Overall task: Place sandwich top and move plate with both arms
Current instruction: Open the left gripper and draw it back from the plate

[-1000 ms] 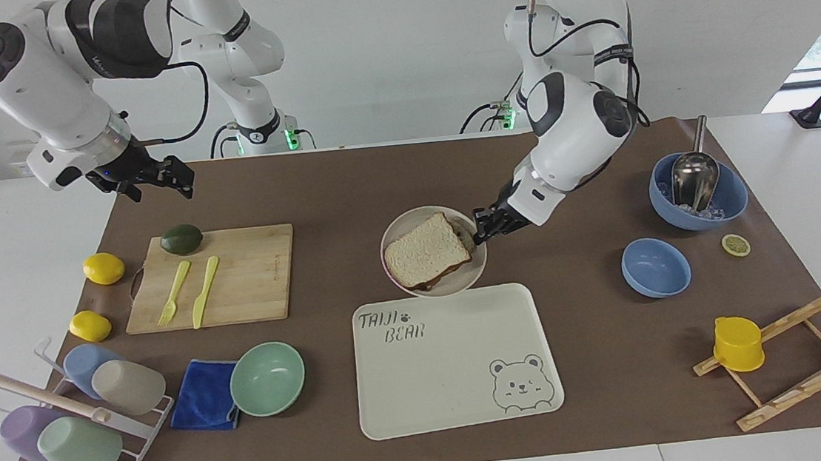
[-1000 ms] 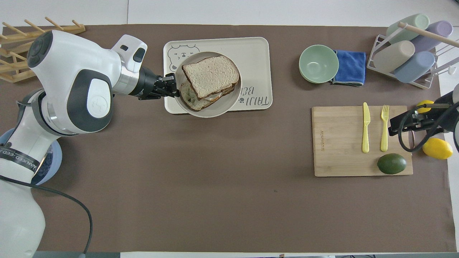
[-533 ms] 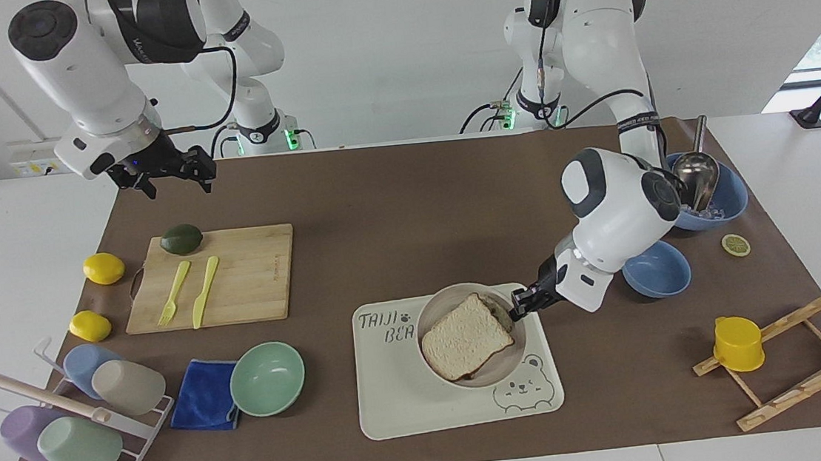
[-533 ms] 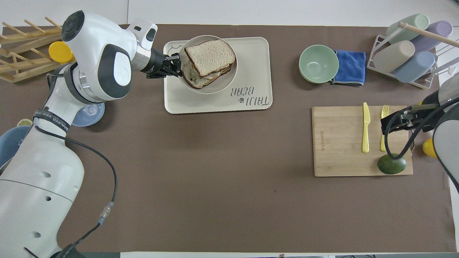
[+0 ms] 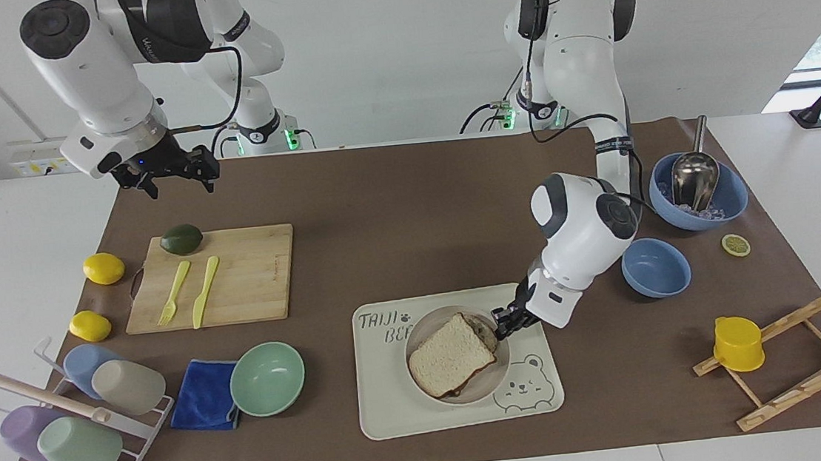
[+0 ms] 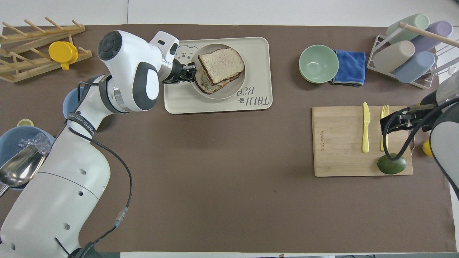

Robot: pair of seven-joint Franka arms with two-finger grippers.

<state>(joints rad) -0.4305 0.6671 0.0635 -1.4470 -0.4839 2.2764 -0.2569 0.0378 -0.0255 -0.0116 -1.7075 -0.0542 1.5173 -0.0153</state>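
One slice, the sandwich top (image 5: 451, 354), lies flat on the rest of the sandwich, a pale speckled square with a brown crust, set a little askew so that the lower slice peeks out at the side toward the left arm. The stack sits in the plate (image 5: 497, 386), a small round off-white dish with a shallow rim. The plate is on the tray (image 5: 396, 410), near its middle, between the printed lettering and the bear.

Clamped on the plate's rim is the left gripper (image 5: 503, 324), its fingertips pinched tight on the edge at the side nearest its own arm, probably so it can carry the plate without touching the bread. Whether the plate rests fully on the tray or hangs just above it, I cannot tell.

Up over the table, above the cutting board (image 5: 251, 274), the right gripper (image 5: 175, 173) waits with fingers spread wide and nothing in them.
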